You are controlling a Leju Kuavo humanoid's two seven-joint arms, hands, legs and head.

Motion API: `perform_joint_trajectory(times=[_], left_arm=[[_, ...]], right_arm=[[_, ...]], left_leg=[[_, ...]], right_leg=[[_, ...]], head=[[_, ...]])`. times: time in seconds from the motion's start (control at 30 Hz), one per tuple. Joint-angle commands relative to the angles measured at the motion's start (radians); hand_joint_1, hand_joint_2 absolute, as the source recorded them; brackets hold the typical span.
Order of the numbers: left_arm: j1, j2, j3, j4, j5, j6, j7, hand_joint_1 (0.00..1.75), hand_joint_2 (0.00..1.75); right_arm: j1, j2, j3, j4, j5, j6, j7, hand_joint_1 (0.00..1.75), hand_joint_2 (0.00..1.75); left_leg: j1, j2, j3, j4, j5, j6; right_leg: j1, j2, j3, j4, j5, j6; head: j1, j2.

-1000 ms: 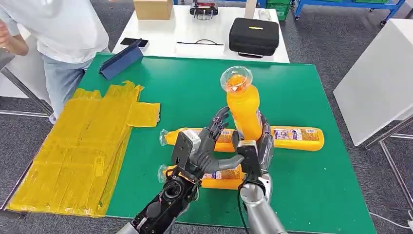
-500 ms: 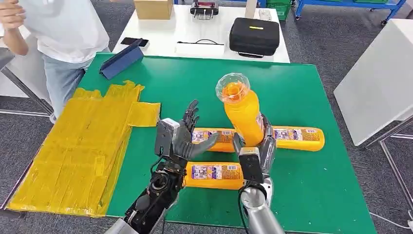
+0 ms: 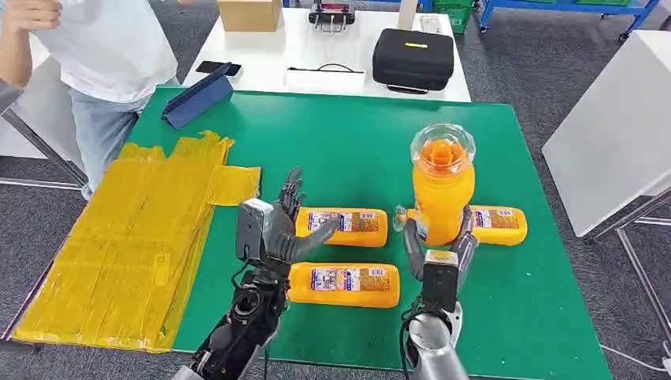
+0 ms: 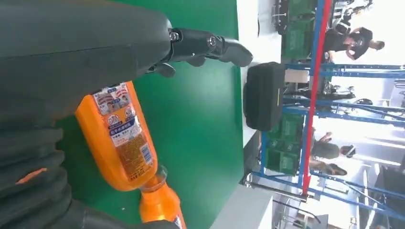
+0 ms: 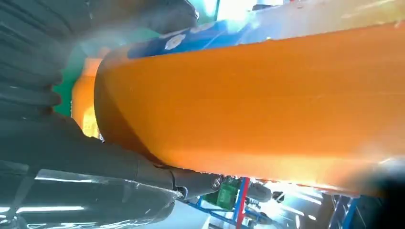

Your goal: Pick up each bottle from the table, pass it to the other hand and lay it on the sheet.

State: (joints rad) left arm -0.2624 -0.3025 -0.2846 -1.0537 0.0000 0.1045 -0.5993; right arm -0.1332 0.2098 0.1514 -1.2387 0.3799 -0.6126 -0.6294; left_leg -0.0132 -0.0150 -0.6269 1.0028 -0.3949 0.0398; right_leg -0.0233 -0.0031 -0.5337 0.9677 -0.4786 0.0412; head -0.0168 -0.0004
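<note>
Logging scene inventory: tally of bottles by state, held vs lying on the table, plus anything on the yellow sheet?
Held upright by the right robot hand: 1, the held bottle
Lying on the green table: 3, near bottle, middle bottle, far-right bottle
On the yellow sheet: 0
Total bottles: 4

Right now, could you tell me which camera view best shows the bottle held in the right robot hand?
The head view: the held bottle stands upright above the right robot hand, its clear cap and whole outline visible over the green table. The right wrist view shows a blurred orange side close up. The left wrist view shows other bottles lying flat.
</note>
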Motion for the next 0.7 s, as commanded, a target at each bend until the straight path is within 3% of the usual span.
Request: perform_joint_trajectory(times=[0.03, 0.7], left_arm=[[0.008, 0.03, 0.034, -0.026, -0.001, 0.011, 0.001, 0.0, 1.75], [0.006, 0.032, 0.035, -0.028, -0.001, 0.011, 0.001, 0.0, 1.75]], right_arm=[[-0.009, -0.018, 0.027, 0.013, -0.034, 0.032, -0.016, 1.75, 1.75], [-0.009, -0.017, 0.028, 0.013, -0.034, 0.032, -0.016, 1.75, 1.75]], left_leg=[[0.001, 0.003, 0.004, 0.0, -0.002, -0.003], [0.001, 0.002, 0.004, -0.001, -0.001, -0.003]], right_leg=[[0.001, 0.002, 0.005, -0.002, -0.001, -0.002], [0.001, 0.002, 0.004, -0.001, -0.001, -0.002]], head=[[0.0, 0.0], [0.0, 0.0]])
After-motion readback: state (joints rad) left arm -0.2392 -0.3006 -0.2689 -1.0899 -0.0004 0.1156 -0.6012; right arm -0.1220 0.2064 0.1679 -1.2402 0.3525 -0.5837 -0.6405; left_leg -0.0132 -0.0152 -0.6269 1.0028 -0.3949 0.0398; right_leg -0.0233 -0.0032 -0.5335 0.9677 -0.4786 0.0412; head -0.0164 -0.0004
